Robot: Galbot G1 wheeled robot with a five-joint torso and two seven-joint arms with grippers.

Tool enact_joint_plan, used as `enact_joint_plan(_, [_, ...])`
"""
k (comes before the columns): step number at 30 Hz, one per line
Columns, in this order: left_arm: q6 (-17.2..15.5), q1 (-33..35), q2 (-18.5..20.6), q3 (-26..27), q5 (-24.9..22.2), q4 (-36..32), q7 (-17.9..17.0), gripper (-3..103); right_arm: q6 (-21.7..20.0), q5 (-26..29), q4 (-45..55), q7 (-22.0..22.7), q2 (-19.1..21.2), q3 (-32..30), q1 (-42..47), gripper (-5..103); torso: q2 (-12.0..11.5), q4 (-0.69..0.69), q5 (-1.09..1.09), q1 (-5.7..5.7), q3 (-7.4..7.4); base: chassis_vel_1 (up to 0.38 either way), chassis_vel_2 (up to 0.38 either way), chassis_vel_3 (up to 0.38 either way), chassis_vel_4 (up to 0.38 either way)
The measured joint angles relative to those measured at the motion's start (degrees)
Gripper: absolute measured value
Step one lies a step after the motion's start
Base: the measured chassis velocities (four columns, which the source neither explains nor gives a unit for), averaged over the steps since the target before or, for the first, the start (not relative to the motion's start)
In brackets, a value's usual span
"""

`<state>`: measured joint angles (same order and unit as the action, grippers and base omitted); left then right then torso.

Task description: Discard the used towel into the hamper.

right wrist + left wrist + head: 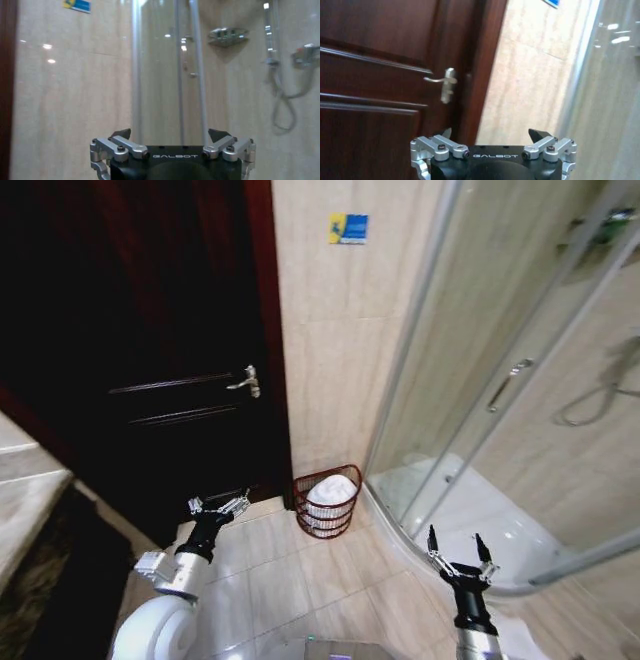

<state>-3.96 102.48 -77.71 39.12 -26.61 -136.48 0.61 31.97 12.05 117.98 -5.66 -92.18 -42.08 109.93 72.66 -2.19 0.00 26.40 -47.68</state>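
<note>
Head view: hamper [328, 502] sits between spread left claw [219, 505] and spread right claw [459, 554].

- Head view was lit unevenly: dark door [150, 350] nearly lost in shadow, beige wall tiles [340, 350] brightly lit.
- Strong wide-angle bending was seen at edges; shower frame [420, 330] appeared curved.
- Glare spots were noted on wall tiles in right wrist view, approx. upper left.
- Both wrist views were rendered soft, bkgd slightly blurred.
</note>
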Motion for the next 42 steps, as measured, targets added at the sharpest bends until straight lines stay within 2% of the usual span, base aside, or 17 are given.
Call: enact_joint_plan(42, [0.00, 0.00, 0.00, 0.00, 0.00, 0.00, 0.00, 100, -0.10, -0.02, -1.52, 1.37, 0.05, -0.59, -0.91, 100, 0.00, -0.01, 0.01, -0.01, 0.00, -0.128, -0.126, -0.127, -0.123])
